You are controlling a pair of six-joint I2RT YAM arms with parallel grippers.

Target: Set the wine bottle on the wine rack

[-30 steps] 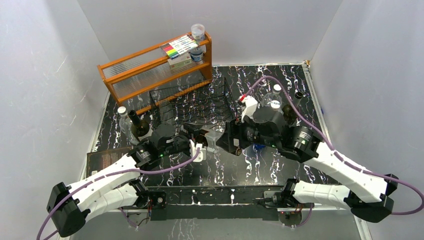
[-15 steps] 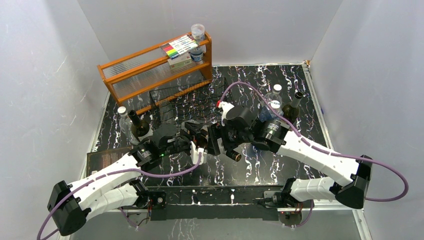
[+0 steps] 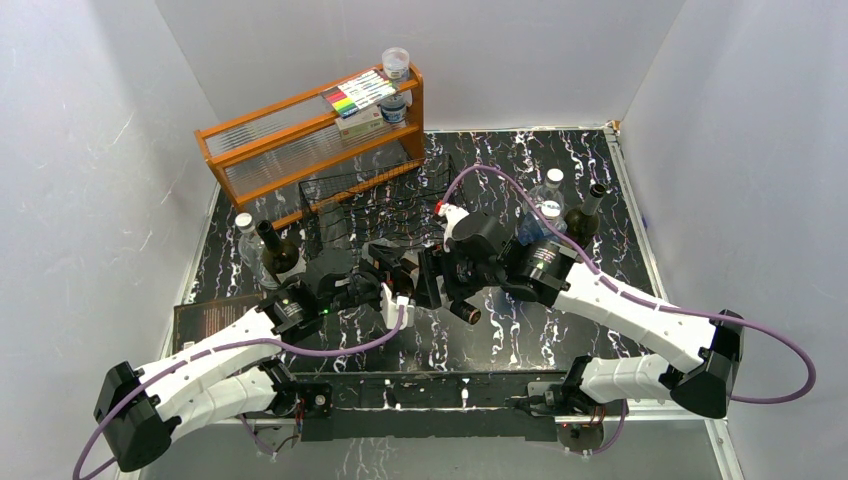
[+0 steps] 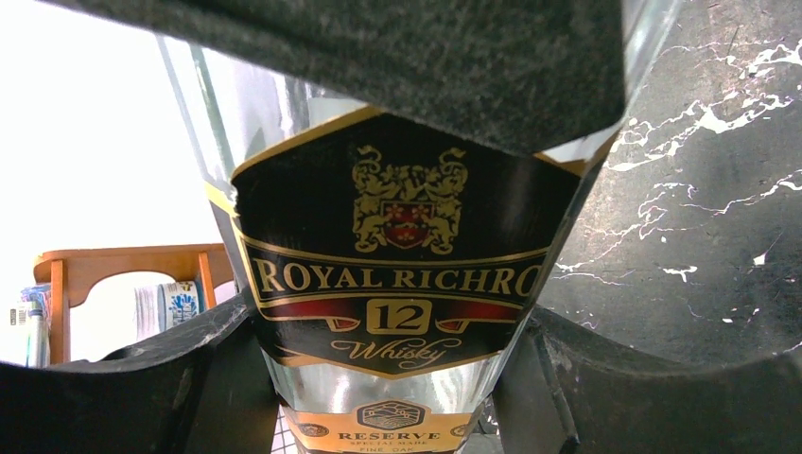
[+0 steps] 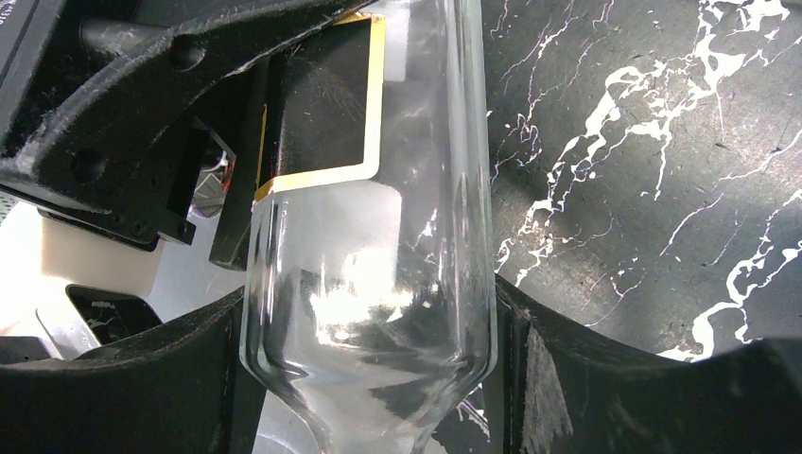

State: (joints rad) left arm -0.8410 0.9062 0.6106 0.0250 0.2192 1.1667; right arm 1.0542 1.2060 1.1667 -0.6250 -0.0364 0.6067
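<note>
The wine bottle is clear glass with a black and gold "Royal Richro 12 Whisky" label. It is held above the table's middle, just in front of the black wire wine rack. My left gripper is shut on the bottle's labelled body, with a finger on each side in the left wrist view. My right gripper is shut on the same bottle at its shoulder, jaws pressed to both sides in the right wrist view. The rack's left side holds a clear bottle.
An orange wooden shelf with markers and jars stands behind the rack. A dark bottle and a clear bottle stand at the left. Three more bottles stand at the right. A dark booklet lies front left.
My right arm came down to the held bottle and closed on it. Since half a second ago almost nothing has moved. The left gripper kept its hold.
</note>
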